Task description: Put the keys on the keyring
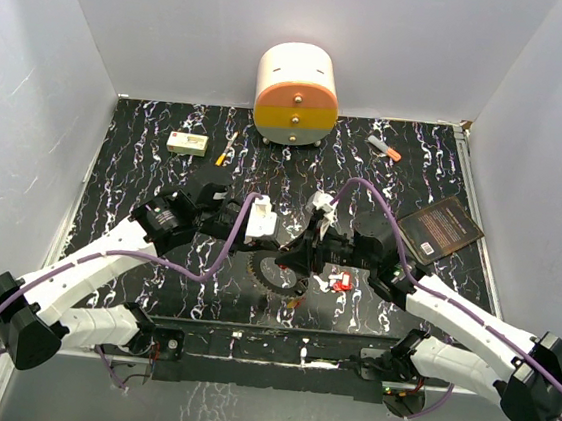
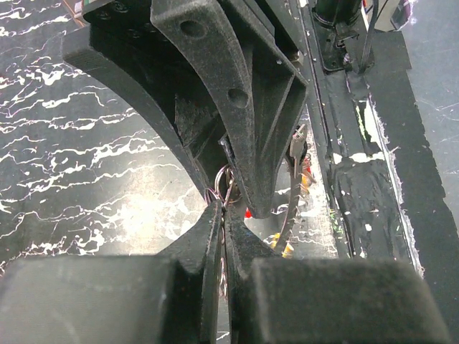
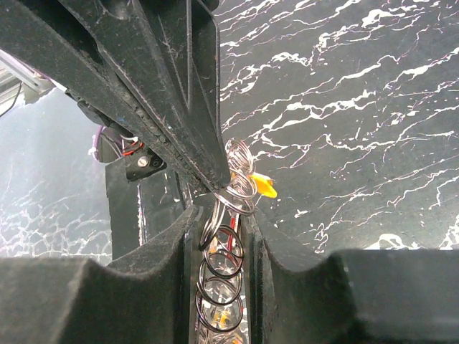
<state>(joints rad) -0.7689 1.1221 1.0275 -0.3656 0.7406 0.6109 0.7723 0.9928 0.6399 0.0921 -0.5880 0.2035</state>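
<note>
Your right tool (image 3: 222,222) has a chain of small wire rings (image 3: 221,276) pinched between its fingers. The left tool (image 3: 219,175) reaches in from the upper left, fingers pressed together, its tip meeting the topmost rings. A yellow key (image 3: 264,188) head juts out to the right, above the black marbled desk (image 3: 358,107).

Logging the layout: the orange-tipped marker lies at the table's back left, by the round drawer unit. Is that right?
Not quite. The top view shows the orange-tipped marker at the back right of the table, by the round drawer unit.
</note>
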